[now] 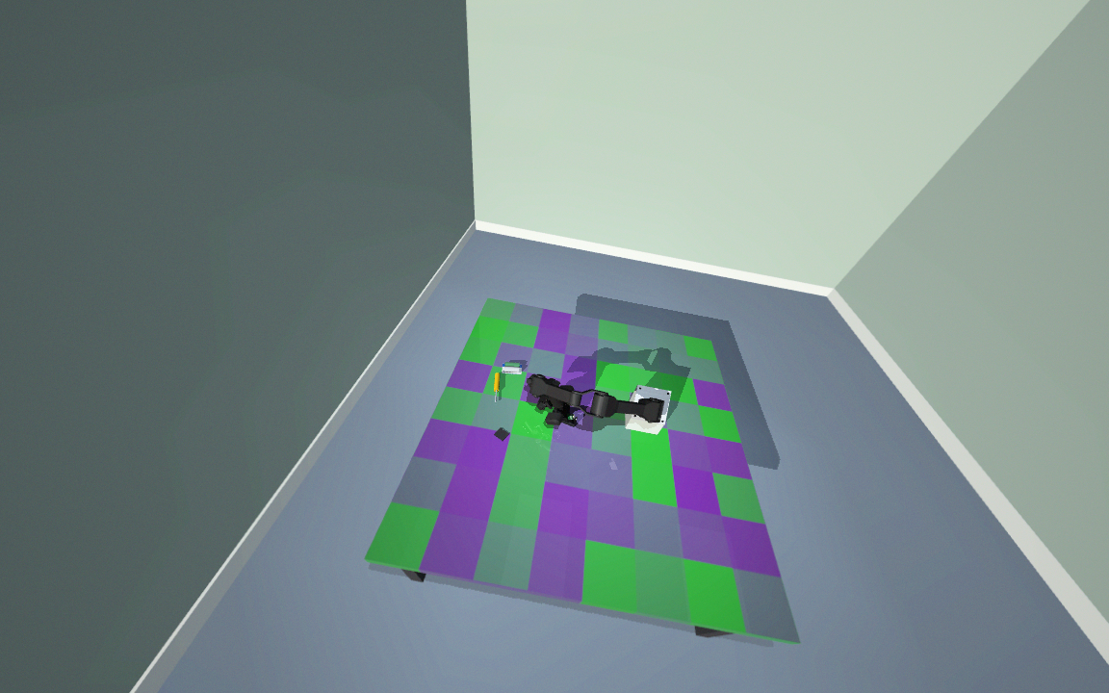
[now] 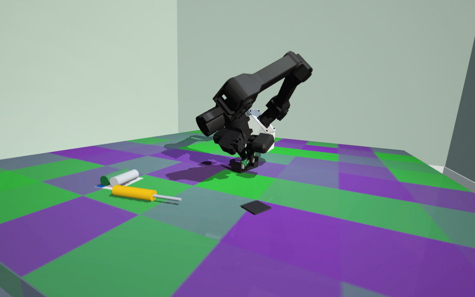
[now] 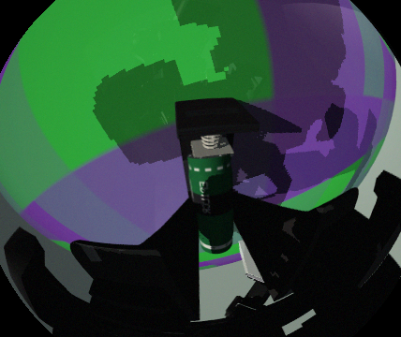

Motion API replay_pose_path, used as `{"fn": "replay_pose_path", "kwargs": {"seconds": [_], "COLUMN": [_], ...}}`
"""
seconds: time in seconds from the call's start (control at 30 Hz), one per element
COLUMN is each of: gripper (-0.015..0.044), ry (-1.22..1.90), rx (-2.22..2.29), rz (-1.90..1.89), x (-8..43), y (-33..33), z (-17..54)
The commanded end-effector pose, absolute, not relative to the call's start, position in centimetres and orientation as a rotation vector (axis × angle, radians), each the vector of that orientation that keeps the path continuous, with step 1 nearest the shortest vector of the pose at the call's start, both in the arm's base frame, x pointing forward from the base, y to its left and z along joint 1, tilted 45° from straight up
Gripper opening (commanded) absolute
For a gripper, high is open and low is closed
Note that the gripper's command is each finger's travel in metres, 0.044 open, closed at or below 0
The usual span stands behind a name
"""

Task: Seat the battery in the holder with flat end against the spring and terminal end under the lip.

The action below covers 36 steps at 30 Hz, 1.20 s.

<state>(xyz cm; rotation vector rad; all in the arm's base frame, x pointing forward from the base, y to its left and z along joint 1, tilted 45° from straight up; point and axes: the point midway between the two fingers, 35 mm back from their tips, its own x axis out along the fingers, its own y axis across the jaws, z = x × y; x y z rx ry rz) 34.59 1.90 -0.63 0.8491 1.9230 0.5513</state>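
Wrist view: the claw (image 3: 215, 238) grips the battery (image 3: 212, 202) against the holder's (image 3: 215, 115) spring (image 3: 211, 141); pushing harder risks overloading it.

The top view looked down from high in the room, far off, over the whole checkered table (image 1: 558, 526) and the arm (image 1: 580, 400) — both small. The exterior view sat low near a table (image 2: 121, 254) corner, facing the arm (image 2: 254, 84) from much nearer. The wrist view — a fisheye on the arm — looked down past the fingers from very close. All three shared the patch around the holder (image 3: 215, 115).
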Motion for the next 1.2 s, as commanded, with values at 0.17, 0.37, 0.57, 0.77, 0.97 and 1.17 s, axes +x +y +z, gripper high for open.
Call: {"fn": "replay_pose_path", "kwargs": {"seconds": [0.17, 0.37, 0.57, 0.77, 0.97, 1.17], "gripper": [0.0080, 0.0080, 0.0080, 0.0080, 0.0080, 0.0080], "ry": [1.927, 1.927, 1.927, 1.925, 1.908, 1.889], "rx": [0.844, 0.844, 0.844, 0.844, 0.841, 0.836], "rz": [0.555, 0.556, 0.555, 0.553, 0.535, 0.517], "x": [35.05, 35.34, 35.63, 35.77, 35.76, 35.73], "y": [1.73, 1.64, 1.54, 1.50, 1.54, 1.58], "z": [-0.97, -1.02, -1.06, -1.09, -1.21, -1.33]}}
